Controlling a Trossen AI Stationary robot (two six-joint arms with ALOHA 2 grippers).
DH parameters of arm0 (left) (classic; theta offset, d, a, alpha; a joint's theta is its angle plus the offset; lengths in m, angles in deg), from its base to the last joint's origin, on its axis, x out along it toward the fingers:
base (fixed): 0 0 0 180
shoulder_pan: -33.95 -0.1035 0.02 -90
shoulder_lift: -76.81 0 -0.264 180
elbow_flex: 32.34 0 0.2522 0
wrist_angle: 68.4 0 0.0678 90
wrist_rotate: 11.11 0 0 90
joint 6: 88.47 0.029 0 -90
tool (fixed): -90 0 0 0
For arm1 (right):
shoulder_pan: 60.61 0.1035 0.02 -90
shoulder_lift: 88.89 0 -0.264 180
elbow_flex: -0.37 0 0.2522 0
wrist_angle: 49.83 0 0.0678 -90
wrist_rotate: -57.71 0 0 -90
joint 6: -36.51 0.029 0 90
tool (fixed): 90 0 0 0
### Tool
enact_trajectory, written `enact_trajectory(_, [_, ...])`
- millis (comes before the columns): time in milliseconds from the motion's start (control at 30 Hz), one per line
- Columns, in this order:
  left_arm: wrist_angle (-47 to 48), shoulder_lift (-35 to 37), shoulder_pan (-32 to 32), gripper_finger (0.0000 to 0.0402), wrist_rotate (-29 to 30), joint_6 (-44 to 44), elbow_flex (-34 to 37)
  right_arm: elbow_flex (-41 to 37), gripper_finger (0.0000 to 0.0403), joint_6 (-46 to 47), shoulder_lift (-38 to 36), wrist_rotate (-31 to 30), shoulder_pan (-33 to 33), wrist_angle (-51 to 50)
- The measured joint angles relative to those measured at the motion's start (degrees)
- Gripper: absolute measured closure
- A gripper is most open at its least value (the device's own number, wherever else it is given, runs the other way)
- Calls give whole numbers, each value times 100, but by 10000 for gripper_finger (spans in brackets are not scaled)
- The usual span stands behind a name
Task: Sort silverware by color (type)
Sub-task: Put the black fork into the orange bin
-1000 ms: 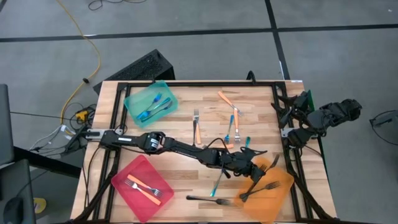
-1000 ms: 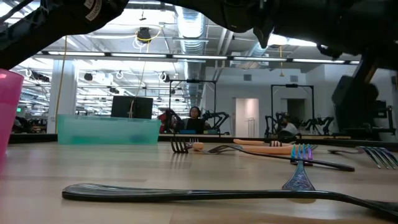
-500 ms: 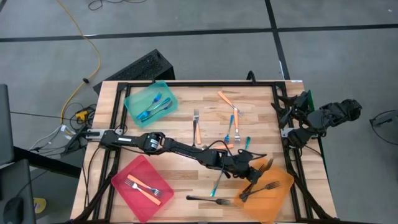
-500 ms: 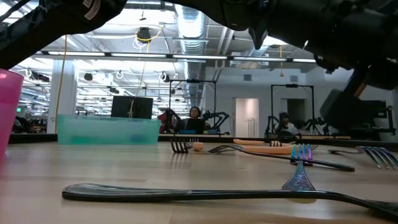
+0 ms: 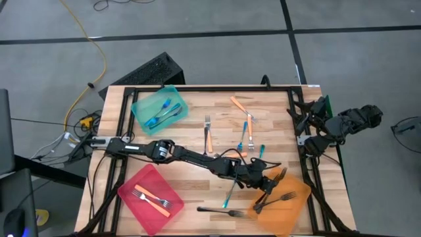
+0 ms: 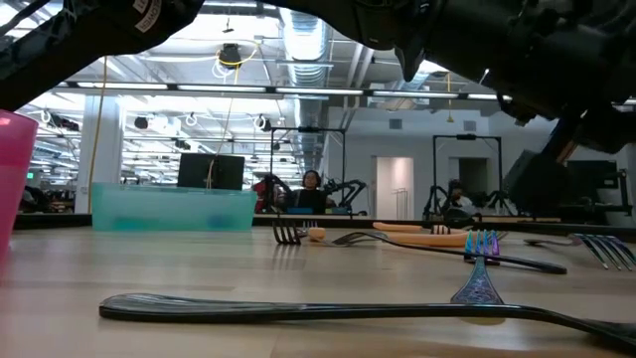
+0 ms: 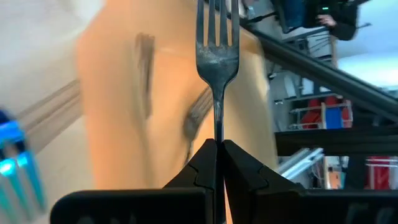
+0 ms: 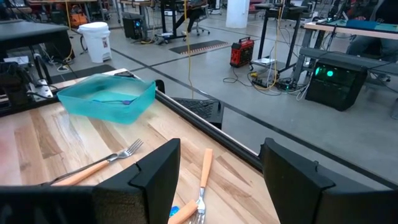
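Note:
My left gripper (image 5: 271, 181) reaches over the near-right orange tray (image 5: 299, 204) and is shut on a black fork (image 7: 217, 50), tines pointing away from the wrist. Two more black forks (image 5: 279, 197) lie in that tray. The teal tray (image 5: 158, 106) at the far left holds blue forks, and the red tray (image 5: 148, 197) at the near left holds orange ones. Loose orange forks (image 5: 208, 137), blue forks (image 5: 247, 135) and two black forks (image 5: 220, 210) lie flat on the table. My right gripper (image 8: 221, 177) waits open at the table's right edge. My left gripper pinches the black fork's handle (image 7: 216, 127) just behind the neck, between its two fingers. The fork runs along the fingers and sticks out past their tips, tines foremost. It comes in slanting down from the table's left, and the fork is lifted clear above the orange tray.
A black fork (image 6: 328, 310) and a teal fork (image 5: 230, 194) lie on the table near the orange tray's left side. The black frame rails (image 5: 299, 112) run along the table's edges. Bare wood lies between the red tray and the table's middle.
My left gripper has tipped its fingers downward over the orange tray, still shut on the black fork, whose tines have swung a little lower and nearer the tray.

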Motion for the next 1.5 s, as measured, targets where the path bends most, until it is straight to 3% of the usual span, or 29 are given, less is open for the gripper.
enact_trajectory(833, [314, 0, -2, 401, 171, -218, 0, 0, 161, 0, -2, -2, 0, 1])
enact_trajectory(1000, [322, 0, 6, 401, -138, -254, 0, 0, 161, -1, -2, -2, 0, 2])
enact_trajectory(1500, [336, 0, 68, 401, -304, -411, 0, 0, 161, -2, -2, -2, 0, 0])
